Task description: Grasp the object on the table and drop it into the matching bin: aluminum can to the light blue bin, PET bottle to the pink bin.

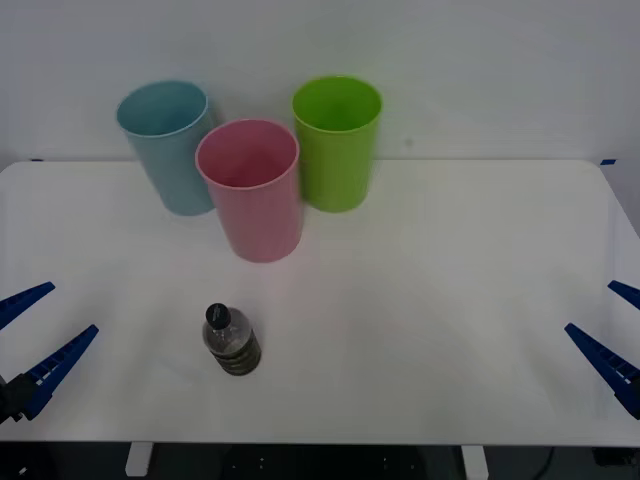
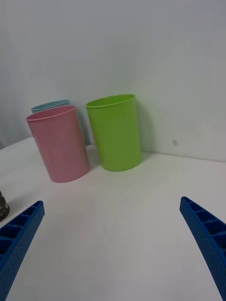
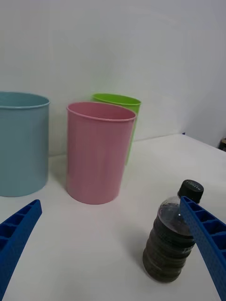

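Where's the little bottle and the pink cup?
small clear plastic bottle with black cap (image 1: pixel 233 344), front view, on its dark body.
tall round pink plastic bin (image 1: pixel 257 210), front view, on its outer wall.

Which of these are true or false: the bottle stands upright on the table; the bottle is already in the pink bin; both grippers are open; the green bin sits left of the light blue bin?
1. The PET bottle stands upright on the table. True.
2. The bottle is inside the pink bin. False: it is on the table, nearer the robot.
3. The left gripper and right gripper are open. True.
4. The lime green bin sits left of the light blue bin. False: it is to the right.
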